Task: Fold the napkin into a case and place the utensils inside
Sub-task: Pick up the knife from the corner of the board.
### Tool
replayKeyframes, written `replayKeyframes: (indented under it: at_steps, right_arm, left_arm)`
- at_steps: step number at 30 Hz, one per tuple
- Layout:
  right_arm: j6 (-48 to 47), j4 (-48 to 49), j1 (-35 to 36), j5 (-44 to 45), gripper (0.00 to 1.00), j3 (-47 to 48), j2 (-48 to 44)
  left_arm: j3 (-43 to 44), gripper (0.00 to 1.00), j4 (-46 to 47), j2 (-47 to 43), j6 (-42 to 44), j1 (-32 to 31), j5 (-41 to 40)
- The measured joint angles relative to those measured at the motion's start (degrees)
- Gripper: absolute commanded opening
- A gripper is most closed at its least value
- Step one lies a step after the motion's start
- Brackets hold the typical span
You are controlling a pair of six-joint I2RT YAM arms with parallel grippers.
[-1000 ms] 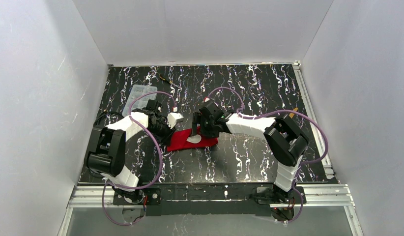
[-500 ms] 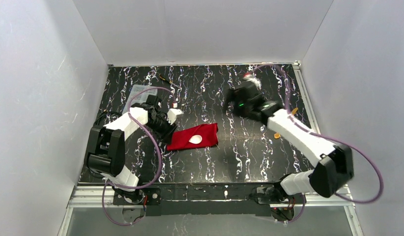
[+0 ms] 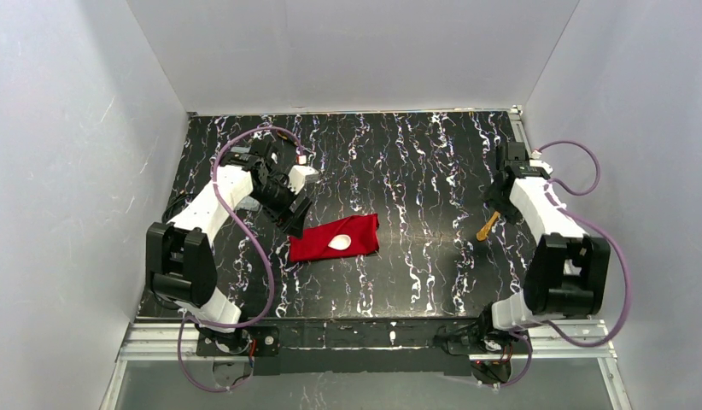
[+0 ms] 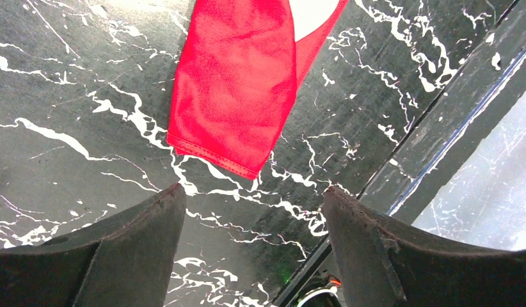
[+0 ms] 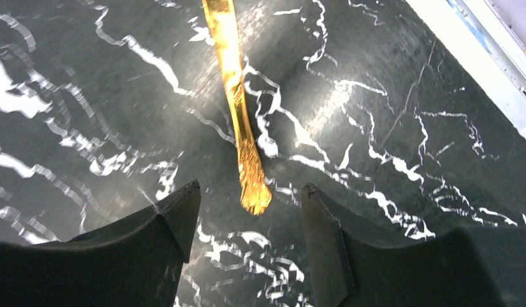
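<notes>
A bright red, slightly shiny cloth napkin [image 3: 335, 239], folded into a narrow layered rectangle, lies flat on the black table with white marble veining [image 3: 416, 171], a little left of centre and towards the near side. A round white patch shows on the middle of the cloth. In the left wrist view the napkin [image 4: 235, 83] has a diagonal upper edge, and the white patch sits on the cloth at the top of the picture.

The left gripper [image 3: 295, 222] hangs just beyond the napkin's left end, pointing at it. Seen from its own camera, the left gripper [image 4: 254, 192] has its jaws wide apart with nothing between them, and the hemmed short end of the cloth lies just ahead of the dark fingertips [image 4: 164, 201].

A yellow-gold slender utensil [image 3: 488, 226] lies on the right of the table, well apart from the napkin and near the metal rail [image 3: 535, 184] along the right edge. The right gripper [image 3: 499, 201] is just on the far side of it. In the right wrist view the right gripper [image 5: 251, 188] has its jaws apart, and one end of the yellow-gold slender utensil [image 5: 238, 96] reaches in between the fingertips [image 5: 180, 204]. That end is too blurred to tell whether it is the handle. The jaws do not appear to touch it.
</notes>
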Motion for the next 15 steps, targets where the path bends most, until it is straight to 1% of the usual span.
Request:
replayKeyframes:
  at_steps: [2, 5, 9, 15]
  right_arm:
    - [0.0, 1.4, -1.3, 0.8, 0.57, 0.0, 3.5]
    - [-0.2, 3.9, -3.0, 0.4, 0.52, 0.0, 9.5]
    - [-0.1, 5.4, -4.0, 0.3, 0.51, 0.4, 16.8]
    - [-1.5, 8.4, -4.1, -0.6, 0.50, 2.8, 19.8]
  left_arm:
    - [0.7, 0.77, -0.9, 0.0, -0.5, 0.0, 0.2]
    - [1.4, 0.77, -1.8, 0.0, -1.4, 0.0, 0.1]
    - [2.8, 0.77, -2.5, 0.0, -2.5, 0.1, 0.1]
    - [5.3, 0.77, -2.7, 0.0, -4.0, 0.1, 0.5]
